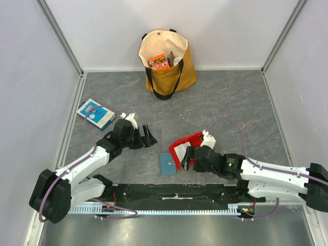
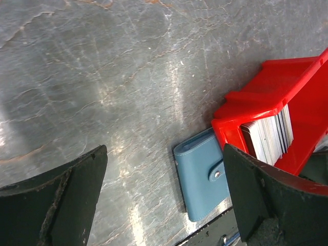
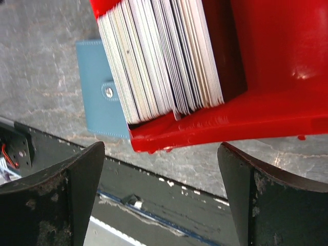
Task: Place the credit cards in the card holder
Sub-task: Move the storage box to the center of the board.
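My right claw (image 3: 161, 148): released, above the credit cards (image 3: 164, 56).
My left claw (image 2: 165, 154): released, empty.
Risk: cards tight-packed in the red bin (image 3: 277, 66), upper frame; I might pinch several.
Card holder (image 3: 100, 97): snapped shut.

Dark grey stone-patterned tabletop (image 1: 230, 102) was veined with paler streaks, plain whitish walls (image 1: 169, 15) stood on three sides, aluminium posts (image 1: 60, 38) rose at both back corners, a black rail (image 1: 174, 192) lined the near edge, soft light left a faint sheen on the surface.
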